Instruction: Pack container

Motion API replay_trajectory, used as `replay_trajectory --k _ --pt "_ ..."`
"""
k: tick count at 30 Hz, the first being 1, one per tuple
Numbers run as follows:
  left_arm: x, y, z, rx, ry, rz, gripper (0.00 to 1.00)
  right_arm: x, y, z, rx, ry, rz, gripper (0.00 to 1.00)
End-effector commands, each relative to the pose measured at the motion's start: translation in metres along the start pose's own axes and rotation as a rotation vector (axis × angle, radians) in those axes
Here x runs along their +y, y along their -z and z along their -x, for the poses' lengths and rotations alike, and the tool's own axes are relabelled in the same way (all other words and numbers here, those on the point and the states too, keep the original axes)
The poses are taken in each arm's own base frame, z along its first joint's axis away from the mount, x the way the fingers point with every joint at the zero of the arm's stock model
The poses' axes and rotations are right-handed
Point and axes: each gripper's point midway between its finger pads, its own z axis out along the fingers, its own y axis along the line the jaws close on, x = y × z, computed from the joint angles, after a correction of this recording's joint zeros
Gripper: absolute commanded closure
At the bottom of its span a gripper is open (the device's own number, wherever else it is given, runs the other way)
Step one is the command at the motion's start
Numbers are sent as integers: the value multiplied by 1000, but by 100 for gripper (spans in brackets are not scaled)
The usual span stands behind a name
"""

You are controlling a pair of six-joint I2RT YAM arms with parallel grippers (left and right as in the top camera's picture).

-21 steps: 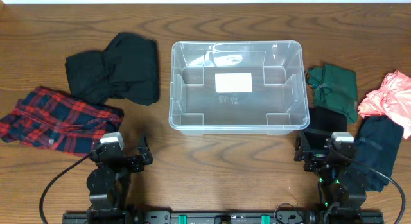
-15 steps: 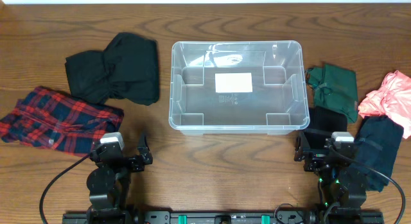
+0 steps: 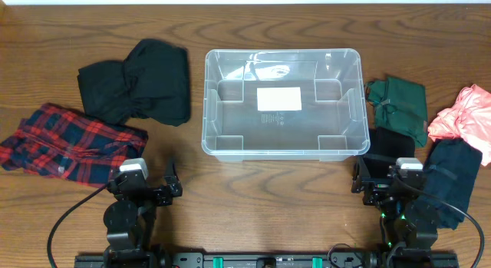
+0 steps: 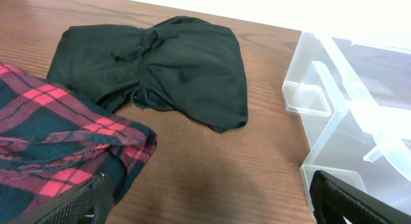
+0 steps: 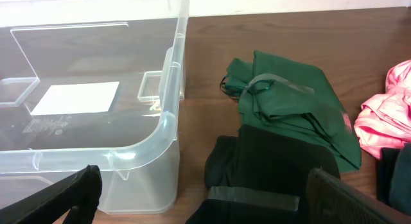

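Both sets of jaws are spread wide: my left gripper [image 4: 212, 208] and right gripper [image 5: 205, 199] hold nothing. The container [image 3: 205, 107] stands mid-table [image 3: 261, 195], with nothing in it. I judge it light, stiff and slick, so its thick rim is the place to pinch. The black garment [image 3: 142, 87] and green cloth [image 3: 400, 107] look soft, best gathered at a fold.

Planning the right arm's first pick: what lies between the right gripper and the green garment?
A folded black garment lies there, just ahead of the open right gripper and reaching the green garment at its near edge; the right wrist view shows it clearly.
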Motion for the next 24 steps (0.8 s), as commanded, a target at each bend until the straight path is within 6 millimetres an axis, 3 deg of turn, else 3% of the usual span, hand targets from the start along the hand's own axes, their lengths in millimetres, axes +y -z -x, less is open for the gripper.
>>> replay_trajectory --k 1,6,9,13,17,24 --pt "-1 -3 -8 14 -10 -10 2 11 0 3 -14 -90 65 1" --pt "-1 -3 -8 14 -10 -10 2 45 6 11 -26 -133 267 1" --pt "-1 -3 -8 14 -10 -10 2 58 12 29 -93 -117 351 1" --pt "-1 -3 -8 13 -10 -10 2 57 19 56 -147 -120 334 1" --pt "-1 -3 -8 13 -10 -10 2 50 18 78 -88 -148 275 1" --pt "-1 -3 -8 14 -10 -10 2 47 -14 115 180 -168 203 1"
